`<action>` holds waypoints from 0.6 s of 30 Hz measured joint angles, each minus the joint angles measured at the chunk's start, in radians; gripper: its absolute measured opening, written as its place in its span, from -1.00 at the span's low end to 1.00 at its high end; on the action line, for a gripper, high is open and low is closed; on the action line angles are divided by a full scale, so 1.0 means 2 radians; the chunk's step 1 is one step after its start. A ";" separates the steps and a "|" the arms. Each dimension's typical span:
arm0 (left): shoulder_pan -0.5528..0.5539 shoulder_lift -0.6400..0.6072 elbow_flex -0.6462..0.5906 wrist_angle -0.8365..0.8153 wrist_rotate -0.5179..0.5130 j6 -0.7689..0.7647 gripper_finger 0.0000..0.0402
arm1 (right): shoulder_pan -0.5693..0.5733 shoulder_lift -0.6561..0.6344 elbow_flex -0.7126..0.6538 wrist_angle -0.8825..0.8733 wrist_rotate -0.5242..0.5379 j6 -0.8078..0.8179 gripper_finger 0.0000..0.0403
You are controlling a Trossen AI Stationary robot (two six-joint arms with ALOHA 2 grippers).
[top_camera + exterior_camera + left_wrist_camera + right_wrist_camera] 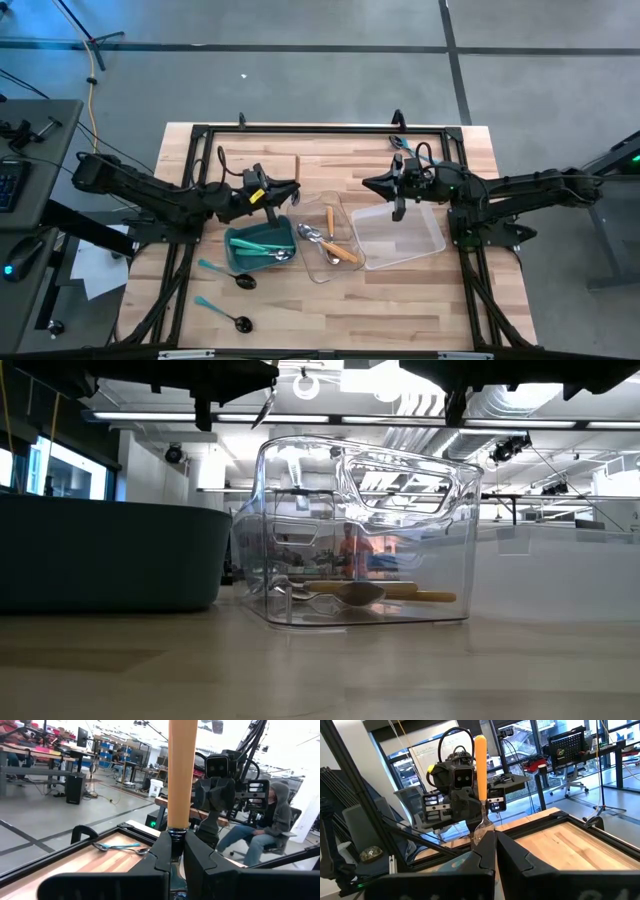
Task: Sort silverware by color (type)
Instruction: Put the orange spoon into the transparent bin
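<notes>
Above trays, left claw (172, 852) grips orange-handled utensil (181, 772) — fork, prob.

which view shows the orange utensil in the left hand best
The left wrist view: the orange handle stands upright, clamped in the left hand. The high view shows only a thin stick near it. The low view does not show it clearly.

The left arm (170, 195) and right arm (520, 188) are black, made of long chunky parts, with thin black cables. A yellow tag sits near the left wrist.
</notes>
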 joint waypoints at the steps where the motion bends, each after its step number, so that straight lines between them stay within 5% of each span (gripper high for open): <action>1: 0.000 0.000 0.000 0.000 0.000 0.000 -0.96 | 0.000 0.000 0.000 0.000 0.000 0.000 -1.00; 10: 0.000 0.000 0.008 -0.016 0.010 0.001 -0.96 | 0.000 0.000 0.000 0.000 0.000 0.000 -1.00; 18: 0.007 0.031 0.179 -0.319 0.109 0.127 -0.96 | 0.000 0.000 0.000 0.000 0.000 0.000 -1.00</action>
